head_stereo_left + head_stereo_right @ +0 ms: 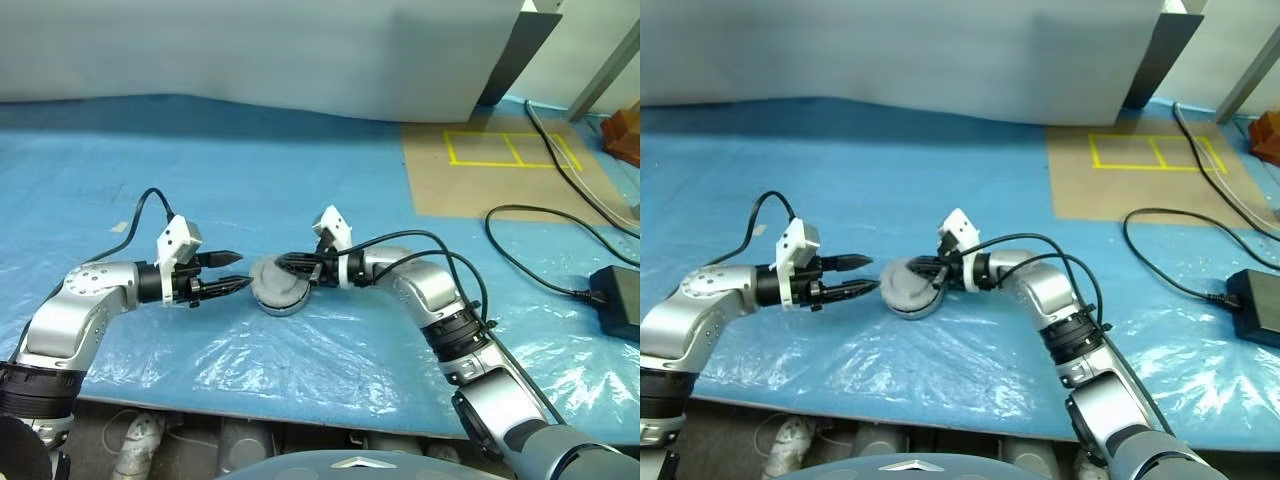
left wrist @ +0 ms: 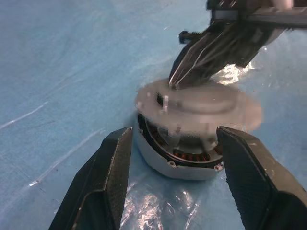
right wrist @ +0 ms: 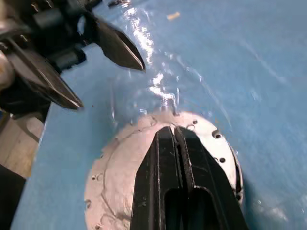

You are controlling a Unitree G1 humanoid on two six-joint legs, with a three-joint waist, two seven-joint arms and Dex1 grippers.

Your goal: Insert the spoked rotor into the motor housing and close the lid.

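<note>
The silver-grey lid (image 2: 201,103) lies tilted and off-centre on top of the motor housing (image 2: 182,165), leaving copper coils showing in the gap under its raised side. My right gripper (image 1: 280,262) reaches in from the right, shut, with its fingertips (image 3: 172,132) resting on the lid's upper face (image 3: 120,167). Just left of the housing, my left gripper (image 1: 243,271) is open and holds nothing; its fingers (image 2: 110,163) point at the housing from either side without touching it. The spoked rotor is hidden.
Everything sits on a blue sheet under crinkled clear plastic (image 1: 300,360). At the right lie a black cable (image 1: 540,270) and a black power adapter (image 1: 620,300). A brown panel with yellow tape lines (image 1: 500,165) is at the back right. The table's front edge (image 1: 250,410) is near.
</note>
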